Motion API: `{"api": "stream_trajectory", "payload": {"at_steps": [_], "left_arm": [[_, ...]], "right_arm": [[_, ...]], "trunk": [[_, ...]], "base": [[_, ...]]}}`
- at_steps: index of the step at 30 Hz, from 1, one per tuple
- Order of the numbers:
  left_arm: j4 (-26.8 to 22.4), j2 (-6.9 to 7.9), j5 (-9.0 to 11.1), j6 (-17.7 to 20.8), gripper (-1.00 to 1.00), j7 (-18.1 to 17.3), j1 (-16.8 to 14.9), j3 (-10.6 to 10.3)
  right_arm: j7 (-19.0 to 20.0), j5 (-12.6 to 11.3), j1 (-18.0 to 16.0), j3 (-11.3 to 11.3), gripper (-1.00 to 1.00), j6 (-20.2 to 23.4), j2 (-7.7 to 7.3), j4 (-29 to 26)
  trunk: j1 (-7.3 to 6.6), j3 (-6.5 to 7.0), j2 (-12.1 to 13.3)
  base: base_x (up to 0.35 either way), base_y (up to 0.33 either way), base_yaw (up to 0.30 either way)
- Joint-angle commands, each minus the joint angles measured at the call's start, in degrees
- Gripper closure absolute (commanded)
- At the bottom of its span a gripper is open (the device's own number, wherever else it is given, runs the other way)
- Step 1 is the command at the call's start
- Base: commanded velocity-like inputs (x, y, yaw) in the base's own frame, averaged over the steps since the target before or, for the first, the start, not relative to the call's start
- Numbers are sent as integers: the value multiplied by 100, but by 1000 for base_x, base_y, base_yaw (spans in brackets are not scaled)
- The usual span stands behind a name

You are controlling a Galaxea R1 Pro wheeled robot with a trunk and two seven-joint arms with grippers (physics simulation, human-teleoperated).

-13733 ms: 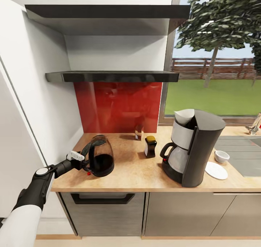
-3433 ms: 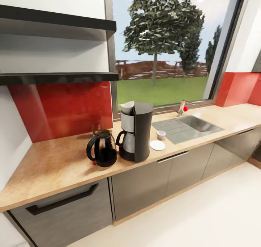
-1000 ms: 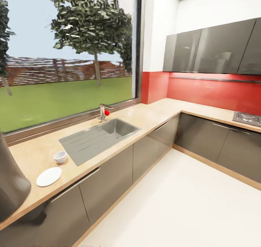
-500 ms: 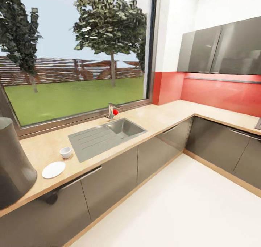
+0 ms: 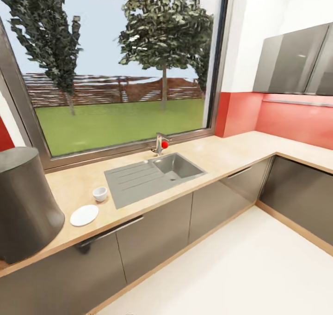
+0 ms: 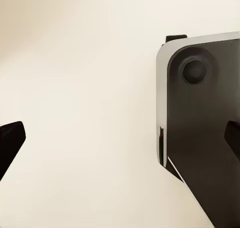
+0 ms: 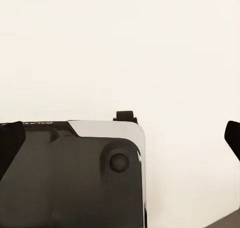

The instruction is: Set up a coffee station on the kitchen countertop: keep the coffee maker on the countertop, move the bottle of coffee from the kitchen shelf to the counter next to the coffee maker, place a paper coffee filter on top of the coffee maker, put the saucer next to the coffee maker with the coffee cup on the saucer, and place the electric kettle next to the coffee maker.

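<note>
on the light wood-look kitchen countertop [image 5: 208, 155] in the head view, a tiny white coffee cup [image 5: 100, 193] sits just behind a flat round white saucer [image 5: 84, 215], beside the tall dark grey coffee maker [image 5: 25, 204]. over pale floor [image 6: 90, 87], the left gripper [image 6: 120, 140] shows dark fingertips [image 6: 10, 143] wide apart, empty. the right gripper [image 7: 120, 138] is likewise spread.

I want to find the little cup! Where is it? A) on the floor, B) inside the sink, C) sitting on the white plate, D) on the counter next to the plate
D: the coffee cup stands on the bare kitchen countertop just behind the saucer, apart from it, with the sink off to the side.
</note>
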Motion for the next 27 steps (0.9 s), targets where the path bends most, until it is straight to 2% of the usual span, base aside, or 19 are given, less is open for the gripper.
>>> {"api": "stream_trajectory", "payload": {"at_steps": [1, 19, 27], "left_arm": [[12, -1, -60, -28, -100, 19, -8, 39], [12, -1, -60, -28, -100, 19, -8, 39], [12, -1, -59, -28, -100, 19, -8, 39]], "right_arm": [[21, -60, -4, 45, -100, -22, -2, 6], [21, -60, -4, 49, -100, -22, -2, 6], [21, -60, -4, 51, -100, -22, -2, 6]], "trunk": [[3, -12, -12], [3, -21, -12], [3, -37, -12]], "base": [[7, -1, 277], [3, 0, 277], [140, -73, 277]]}}
